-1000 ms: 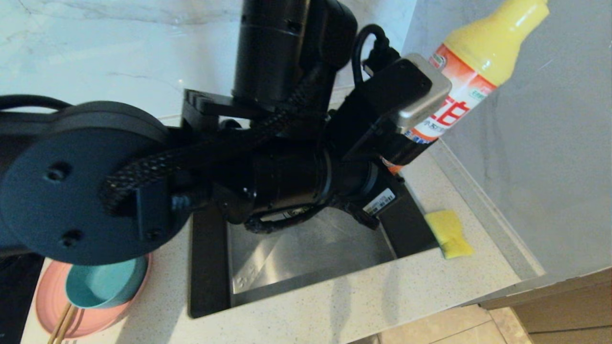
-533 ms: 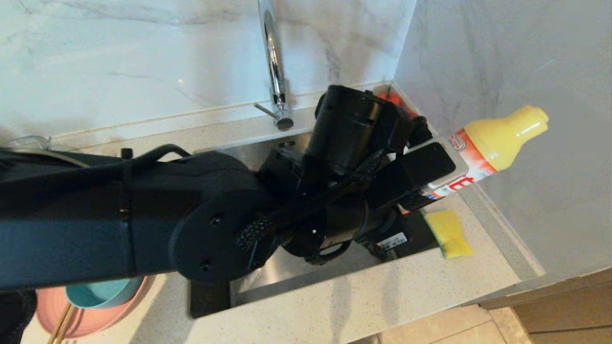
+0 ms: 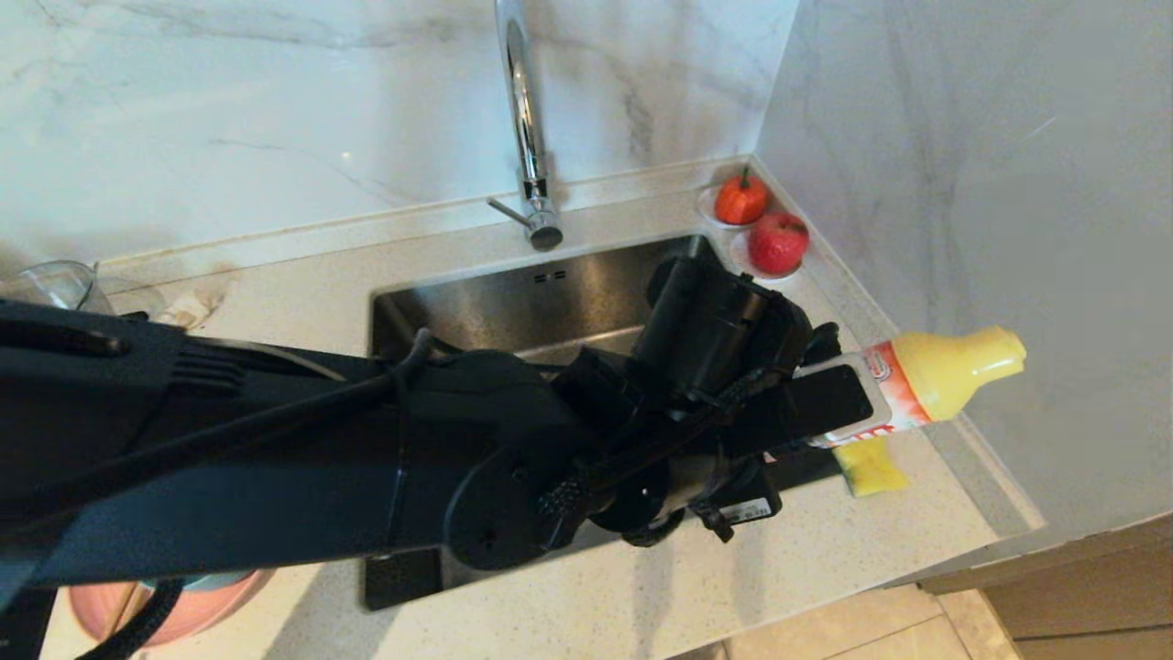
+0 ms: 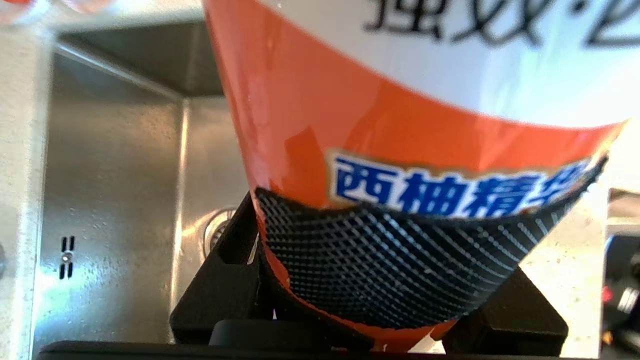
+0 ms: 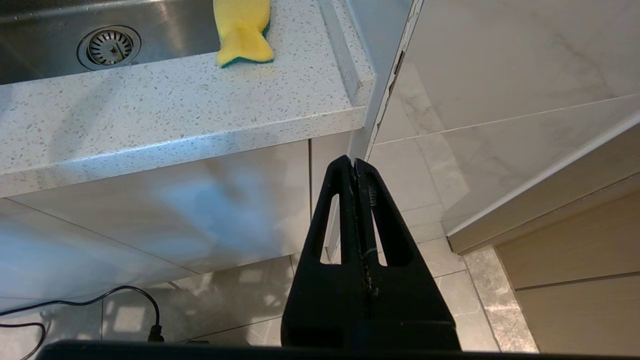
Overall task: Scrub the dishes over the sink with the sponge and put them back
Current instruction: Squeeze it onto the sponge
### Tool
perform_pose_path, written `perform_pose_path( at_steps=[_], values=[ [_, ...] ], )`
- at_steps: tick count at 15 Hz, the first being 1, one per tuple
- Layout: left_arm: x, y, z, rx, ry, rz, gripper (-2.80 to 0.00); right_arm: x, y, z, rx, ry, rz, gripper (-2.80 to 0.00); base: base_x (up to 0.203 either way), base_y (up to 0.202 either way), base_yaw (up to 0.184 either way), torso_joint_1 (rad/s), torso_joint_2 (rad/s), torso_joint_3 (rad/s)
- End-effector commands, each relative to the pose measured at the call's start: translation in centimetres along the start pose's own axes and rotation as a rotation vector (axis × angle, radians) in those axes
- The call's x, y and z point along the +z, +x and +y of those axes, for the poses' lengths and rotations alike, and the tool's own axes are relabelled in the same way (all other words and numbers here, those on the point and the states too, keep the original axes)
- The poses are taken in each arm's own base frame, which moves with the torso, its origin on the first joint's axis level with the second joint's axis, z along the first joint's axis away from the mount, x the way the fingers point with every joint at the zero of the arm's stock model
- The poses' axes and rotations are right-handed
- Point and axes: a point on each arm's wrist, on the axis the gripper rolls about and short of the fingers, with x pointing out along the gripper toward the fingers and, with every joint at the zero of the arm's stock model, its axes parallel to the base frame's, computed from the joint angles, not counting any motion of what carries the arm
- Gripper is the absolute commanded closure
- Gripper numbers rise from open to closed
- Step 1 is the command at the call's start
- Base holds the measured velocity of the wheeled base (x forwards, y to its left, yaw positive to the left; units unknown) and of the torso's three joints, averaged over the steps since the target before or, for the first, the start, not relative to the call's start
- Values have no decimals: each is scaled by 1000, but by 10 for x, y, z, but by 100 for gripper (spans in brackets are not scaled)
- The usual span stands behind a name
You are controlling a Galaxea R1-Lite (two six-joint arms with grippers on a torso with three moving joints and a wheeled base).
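sponge (image 3: 866, 465): yellow w/ green underside, lay flat on counter by sink's right rim | sink (image 3: 513, 293): steel basin, drain strainer visible | pink plate (image 3: 183, 610): front-left counter, mostly hidden

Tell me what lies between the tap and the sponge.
In the head view, the sink lies between the tap and the sponge, and the left gripper hangs just short of the sponge, shut on the soap bottle.

The speckled countertop (image 3: 806, 559) carries the sponge (image 3: 868, 466), pink plate (image 3: 174, 605) and two red fruits (image 3: 761, 225).
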Motion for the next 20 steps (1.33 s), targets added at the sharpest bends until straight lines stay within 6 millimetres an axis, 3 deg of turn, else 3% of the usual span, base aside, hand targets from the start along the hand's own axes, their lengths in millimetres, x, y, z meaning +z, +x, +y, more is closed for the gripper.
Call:
perform_pose_path(
  at_steps=[1, 20],
  values=[
    [-6, 14, -10, -14, 41, 40, 0, 0, 0, 0, 0, 0, -1, 0, 0, 0, 0, 0, 0, 0],
    [-35, 47, -41, -61, 197, 272, 0, 0, 0, 0, 0, 0, -1, 0, 0, 0, 0, 0, 0, 0]
  ],
)
